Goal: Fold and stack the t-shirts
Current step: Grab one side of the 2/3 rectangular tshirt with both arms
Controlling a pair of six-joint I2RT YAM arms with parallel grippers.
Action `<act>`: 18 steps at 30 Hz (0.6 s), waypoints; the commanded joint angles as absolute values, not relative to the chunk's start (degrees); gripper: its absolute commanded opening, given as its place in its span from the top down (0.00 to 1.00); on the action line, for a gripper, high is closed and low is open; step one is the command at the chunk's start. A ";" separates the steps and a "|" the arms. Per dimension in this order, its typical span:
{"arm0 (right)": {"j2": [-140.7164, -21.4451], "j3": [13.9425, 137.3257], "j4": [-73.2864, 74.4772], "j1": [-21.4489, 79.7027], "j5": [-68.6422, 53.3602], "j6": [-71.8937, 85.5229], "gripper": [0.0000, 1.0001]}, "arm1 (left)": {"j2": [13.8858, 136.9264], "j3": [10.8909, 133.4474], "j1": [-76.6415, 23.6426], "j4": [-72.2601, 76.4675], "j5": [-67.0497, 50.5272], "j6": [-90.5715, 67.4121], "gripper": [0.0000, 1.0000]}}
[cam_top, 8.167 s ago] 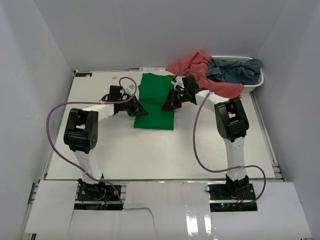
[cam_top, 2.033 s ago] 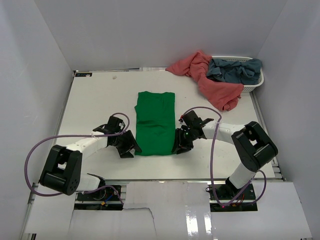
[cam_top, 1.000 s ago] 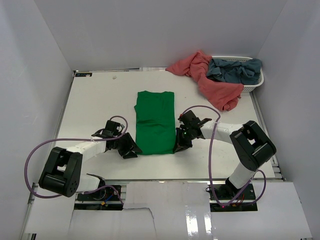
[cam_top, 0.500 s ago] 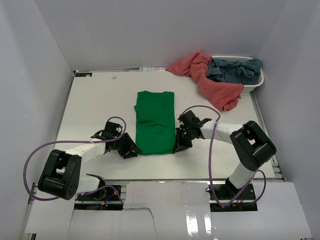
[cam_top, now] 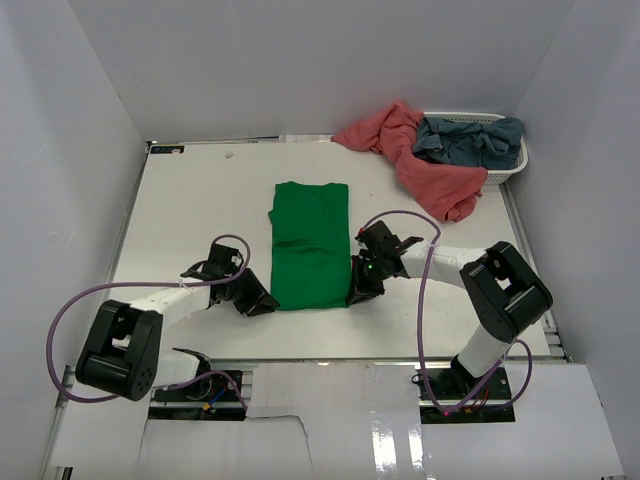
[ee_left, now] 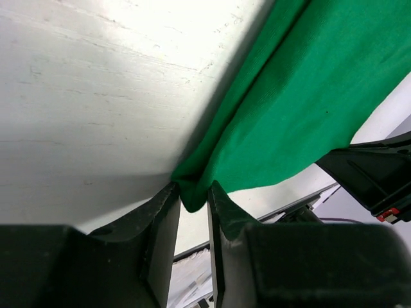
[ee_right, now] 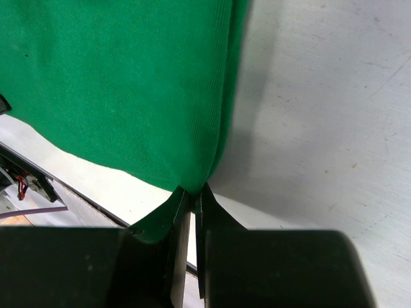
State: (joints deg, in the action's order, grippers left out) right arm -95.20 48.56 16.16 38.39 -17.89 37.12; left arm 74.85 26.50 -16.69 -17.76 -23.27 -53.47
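Top external: looking at a green tee (cam_top: 312,245) flat on the table (cam_top: 190,210), approx centre, folded into a long strip running 12 to 6. Grippers at both near corners: left jaws still closing on the 7 o'clock corner, right jaws clenched on the 5 o'clock corner, w/ left arm (cam_top: 170,297) and right arm (cam_top: 445,258) stretched low across the table toward it.

Backed up by left wrist cam: green corner btwn the left fingers (ee_left: 164,237), rest of the tee spreading off toward 1 o'clock, bare table on the 10 o'clock side.

Same deal in right wrist cam: right fingers (ee_right: 180,256) nearly together w/ a thin bit of green hem nipped btwn them, cloth fanning up toward 11, bare table at 2.

Over at 1 o'clock in the top view: salmon-pink tee (cam_top: 430,170) crumpled, partly draped over the rim of a white basket (cam_top: 522,158) and spilling onto the table. Grey-blue tee (cam_top: 470,138) bunched inside the basket, touching the pink one. Both well apart from the green tee.
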 commanded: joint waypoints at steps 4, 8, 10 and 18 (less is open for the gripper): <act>-94.92 48.43 16.08 38.76 -12.31 35.42 0.92 | 76.11 22.23 -15.91 -24.25 -5.80 -51.15 0.64; -94.83 48.43 16.26 38.76 -12.13 35.16 0.92 | 76.12 22.15 -15.91 -24.26 -5.45 -51.15 0.65; -94.57 48.34 16.35 38.76 -12.04 35.07 0.92 | 76.20 22.06 -15.91 -24.17 -5.45 -51.24 0.75; -93.08 48.60 18.10 38.76 -11.25 33.75 0.92 | 77.78 23.90 -15.82 -22.41 -8.43 -49.22 1.00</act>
